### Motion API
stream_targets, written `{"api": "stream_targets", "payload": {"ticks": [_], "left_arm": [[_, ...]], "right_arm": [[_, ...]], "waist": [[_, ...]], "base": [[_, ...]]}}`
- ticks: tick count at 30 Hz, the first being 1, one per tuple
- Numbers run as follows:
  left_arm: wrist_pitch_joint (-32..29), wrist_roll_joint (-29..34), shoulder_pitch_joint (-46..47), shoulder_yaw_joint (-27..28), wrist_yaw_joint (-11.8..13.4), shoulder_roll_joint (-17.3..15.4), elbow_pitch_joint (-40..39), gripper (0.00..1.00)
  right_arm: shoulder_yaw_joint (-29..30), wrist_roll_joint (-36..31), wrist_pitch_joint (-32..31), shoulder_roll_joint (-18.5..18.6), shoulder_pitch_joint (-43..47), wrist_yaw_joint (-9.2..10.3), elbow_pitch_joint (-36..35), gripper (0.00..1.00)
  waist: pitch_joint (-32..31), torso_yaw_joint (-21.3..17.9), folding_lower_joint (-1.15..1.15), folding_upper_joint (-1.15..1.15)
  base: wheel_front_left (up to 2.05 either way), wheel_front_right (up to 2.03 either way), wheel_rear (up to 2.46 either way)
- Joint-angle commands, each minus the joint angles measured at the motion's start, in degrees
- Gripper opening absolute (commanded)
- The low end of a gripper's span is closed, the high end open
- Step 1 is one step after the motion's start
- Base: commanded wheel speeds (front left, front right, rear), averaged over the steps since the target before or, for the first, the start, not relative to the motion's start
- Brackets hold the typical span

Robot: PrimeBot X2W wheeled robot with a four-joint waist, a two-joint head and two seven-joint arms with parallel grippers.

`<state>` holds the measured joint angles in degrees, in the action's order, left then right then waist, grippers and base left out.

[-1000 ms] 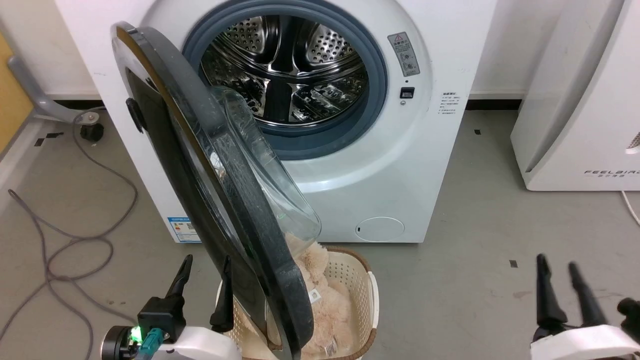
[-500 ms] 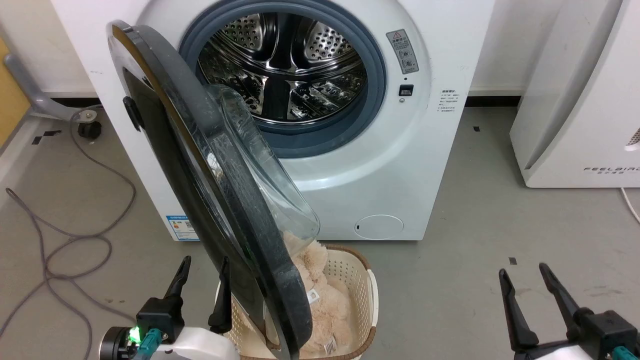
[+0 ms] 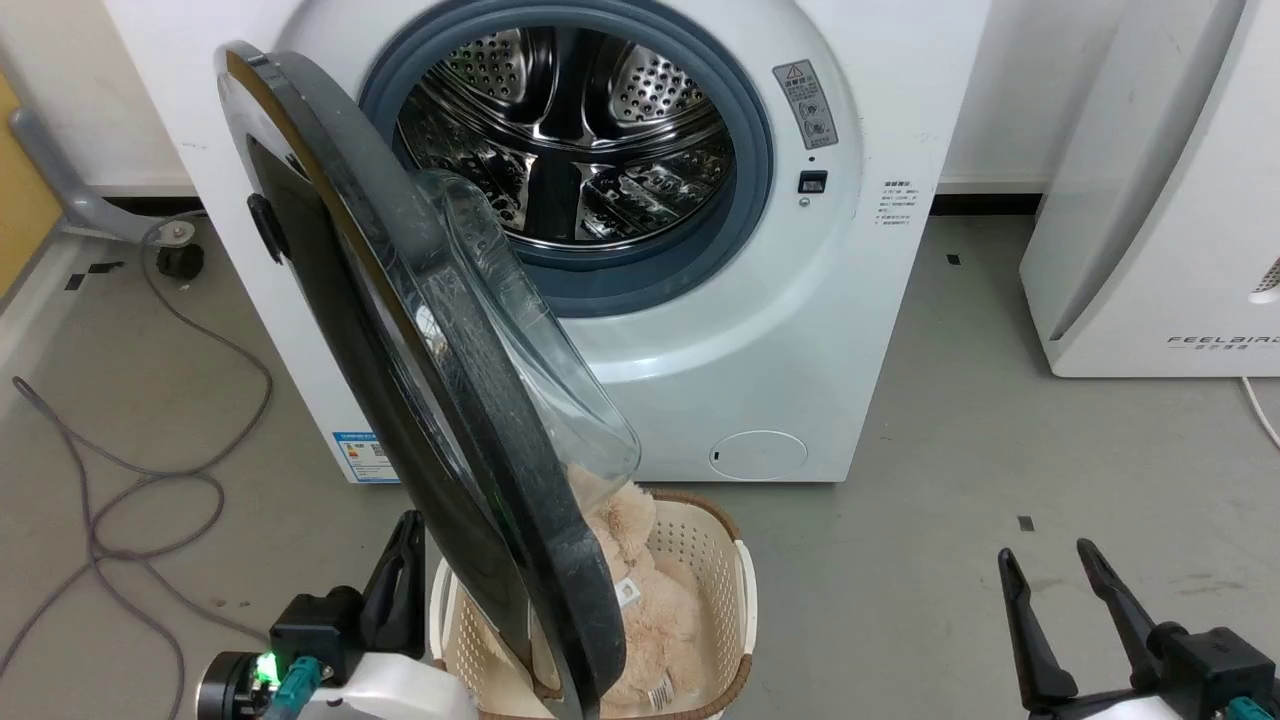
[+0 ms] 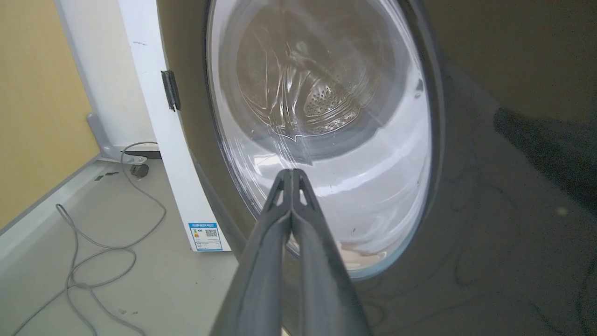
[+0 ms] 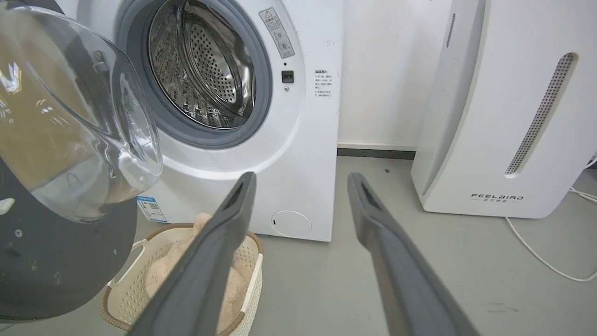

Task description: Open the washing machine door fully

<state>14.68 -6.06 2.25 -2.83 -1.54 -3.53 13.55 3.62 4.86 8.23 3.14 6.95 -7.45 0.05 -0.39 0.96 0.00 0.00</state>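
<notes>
Pressing its two fingers tight together with nothing between them, the left gripper (image 3: 409,525) sits low, just beside the outer face of the washing machine door (image 3: 335,310). Contact with the door: cannot tell.

Left wrist view: the closed tips (image 4: 291,173) point at the clear round window in the door (image 4: 489,186). The perforated drum shows through the glass, warped. Off to that gripper's left are the white side of the washing machine (image 4: 154,116), a blue label (image 4: 205,235) and a grey cable (image 4: 93,252) on the floor.

The door stands swung out, roughly half open, hinged on the robot's left. It is between the left gripper and the drum opening.

The right gripper (image 3: 1045,552) hangs over bare floor with its fingers spread and nothing held, well apart from the door. Right wrist view: the tips (image 5: 302,176) frame the machine front (image 5: 303,163). The door's inner side and bulging glass bowl (image 5: 70,116) are to their left, a side the left wrist view does not give.

Below the door's lower edge is a white basket (image 3: 745,600) with a beige plush toy (image 3: 650,610) in it, partly covered by the door. Far right of the right gripper stands a white FEELBIRD appliance (image 3: 1150,250), cut off by the frame edge.
</notes>
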Motion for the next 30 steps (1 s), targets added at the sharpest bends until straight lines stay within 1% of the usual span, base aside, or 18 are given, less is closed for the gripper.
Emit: {"api": "stream_targets", "payload": {"ticks": [1,7,11,15,20,26,30], "left_arm": [[0.32,0.31,-0.26,0.30,0.08,-0.05,-0.49,0.00],[0.32,0.49,0.51,1.54,1.00,-0.06,-5.92,0.00],[0.32,1.25,1.10,2.16,1.81,-0.33,-11.08,0.00],[0.32,2.22,1.63,2.75,2.79,-0.68,-16.93,0.00],[0.32,3.61,2.75,2.57,3.31,-1.09,-25.70,0.00],[0.32,5.11,4.66,1.06,3.16,-1.34,-37.34,0.00],[0.32,5.40,5.68,-1.30,2.00,-1.40,-43.57,0.00]], "right_arm": [[0.10,0.25,0.23,-0.25,0.35,-0.03,0.17,1.00],[0.51,0.65,0.00,-0.25,0.41,-0.03,0.33,1.00],[0.67,0.84,-0.07,-0.25,0.54,-0.03,0.46,1.00],[0.73,1.08,-0.03,-0.26,0.60,-0.03,0.62,1.00],[0.77,1.26,0.03,-0.26,0.61,-0.03,0.79,1.00],[0.73,1.30,0.11,-0.26,0.52,-0.03,0.97,1.00],[0.65,1.39,0.06,-0.26,0.48,-0.03,1.22,1.00]], "waist": [[-0.03,0.01,0.00,0.00],[-0.13,0.16,0.00,0.00],[-0.25,0.33,0.00,0.00],[-0.34,0.38,0.00,0.00],[-0.23,0.38,0.00,0.00],[0.19,0.15,0.00,0.00],[0.39,-0.02,0.00,0.00]], "base": [[0.00,0.00,0.00],[0.00,0.00,0.00],[0.00,0.00,0.00],[0.00,0.00,0.00],[0.00,0.00,0.00],[0.00,0.00,0.00],[0.00,0.00,0.00]]}}
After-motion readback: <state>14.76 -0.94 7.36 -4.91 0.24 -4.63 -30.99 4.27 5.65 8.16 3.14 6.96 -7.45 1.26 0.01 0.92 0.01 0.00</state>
